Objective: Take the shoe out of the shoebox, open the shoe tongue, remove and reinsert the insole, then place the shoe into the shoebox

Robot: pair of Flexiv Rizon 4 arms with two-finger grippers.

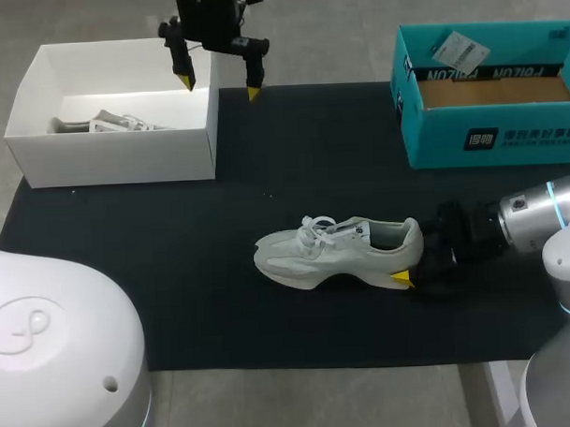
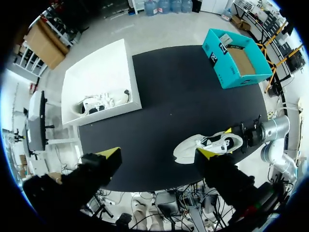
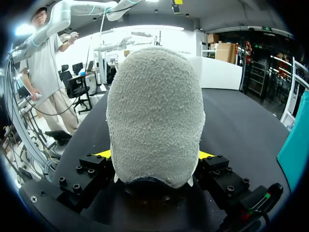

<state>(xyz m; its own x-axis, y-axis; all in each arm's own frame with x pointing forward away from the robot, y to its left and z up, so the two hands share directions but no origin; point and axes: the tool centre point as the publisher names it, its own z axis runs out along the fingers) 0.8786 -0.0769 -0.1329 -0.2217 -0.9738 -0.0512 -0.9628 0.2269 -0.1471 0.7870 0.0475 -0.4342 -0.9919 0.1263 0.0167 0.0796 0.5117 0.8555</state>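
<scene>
Far to the left of the shoe (image 1: 338, 254), and further from the robot than it, stands an open white box (image 1: 115, 161) at the corner of the black mat (image 1: 174, 245); something pale and grey (image 1: 99, 123) lies on the box's floor, too small to make out. The left tool (image 1: 221, 86) hangs in the air over the mat to the right of that box, well apart from the shoe; its two fingers point down and stand wide apart with nothing between them. In the left wrist view the shoe (image 2: 208, 144) shows far below, ahead of the tool's (image 2: 158, 154) spread fingers.

The shoe itself, a pale grey trainer with white laces, stands upright on its sole near the middle of the mat; its toe points left and its heel right. It is outside both boxes.

The right tool (image 1: 413, 258) is at the shoe's heel, with the right arm (image 1: 538, 219) coming in low from the right. One yellow fingertip (image 1: 401, 279) sits against the near side of the heel; the other is hidden behind it. In the right wrist view the fuzzy heel (image 3: 154, 111) fills the space between the fingers (image 3: 103, 153), which press it from both sides; the tool (image 3: 154, 155) is clamped on the shoe.

To the right of the shoe and further from the robot stands the open teal shoebox (image 1: 493, 136), well apart from it; its brown floor shows, and a white tag (image 1: 459, 50) lies on its far rim.
</scene>
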